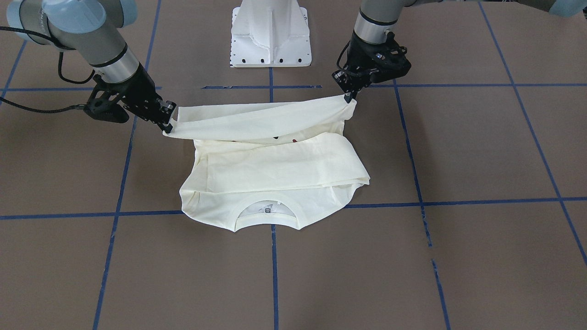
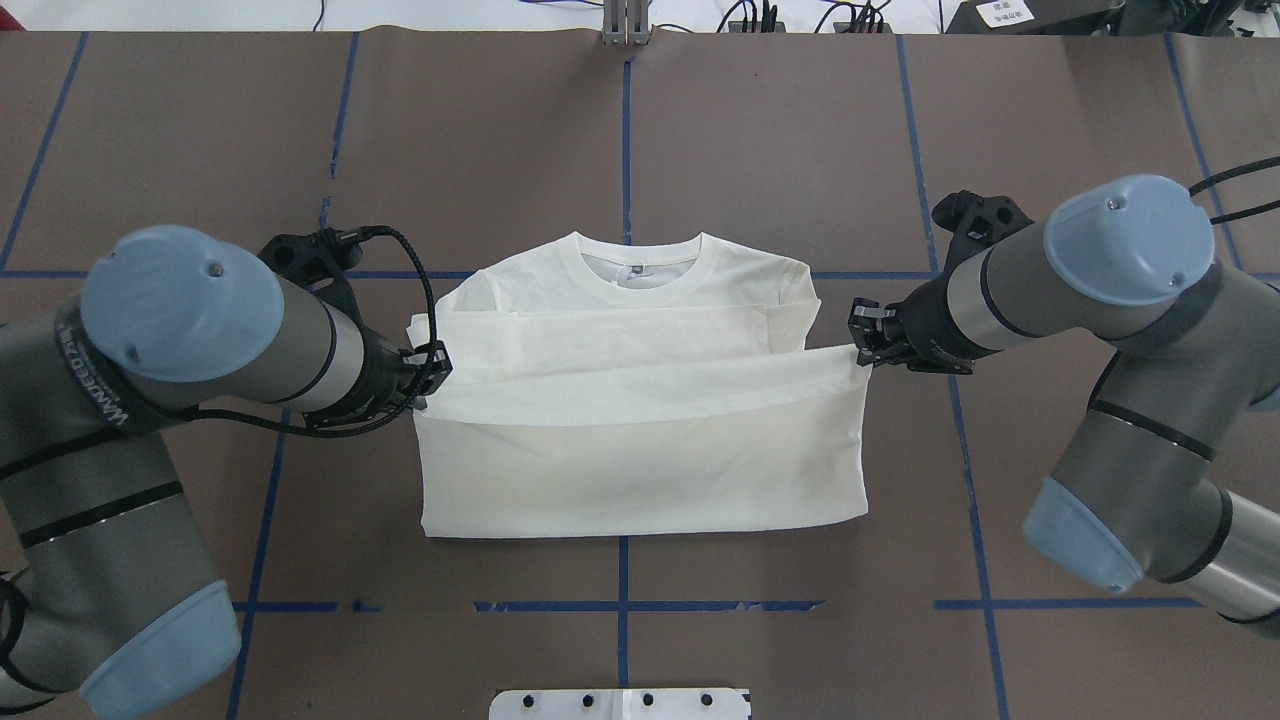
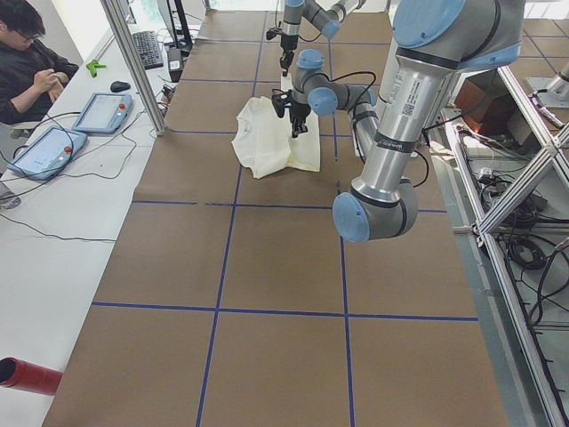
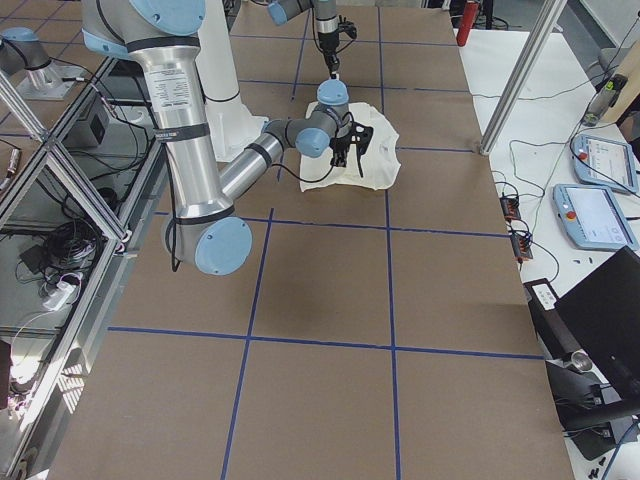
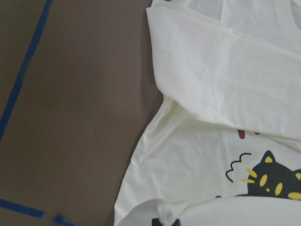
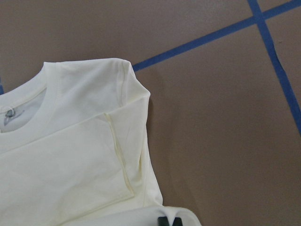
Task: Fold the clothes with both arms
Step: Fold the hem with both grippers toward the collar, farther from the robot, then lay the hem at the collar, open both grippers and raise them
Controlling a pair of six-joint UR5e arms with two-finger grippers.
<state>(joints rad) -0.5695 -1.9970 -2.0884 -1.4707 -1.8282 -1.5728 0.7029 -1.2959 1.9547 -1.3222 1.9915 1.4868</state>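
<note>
Currently: shirt [image 2: 640,440] lies mid-desk [image 2: 780,150], collar [image 2: 640,262] on the far side, away from the white base [image 1: 271,36]. Both sleeves [image 1: 284,167] are folded across the body. Near hem [image 2: 640,385] is raised clear of the desk and stretched between the two pincers. Left pincer [image 2: 428,388] is clamped on the hem's left corner. Right pincer [image 2: 860,352] is clamped on the right corner, cloth pinched between its tips. Raised panel is plain cream outside and runs down to a fold at the near edge. Left wrist view: black cat print [image 5: 275,181] with yellow marks on the shirt body, partly under a folded sleeve. Blue tape lines [image 2: 625,140] grid the brown desk; shirt straddles the centre line.
</note>
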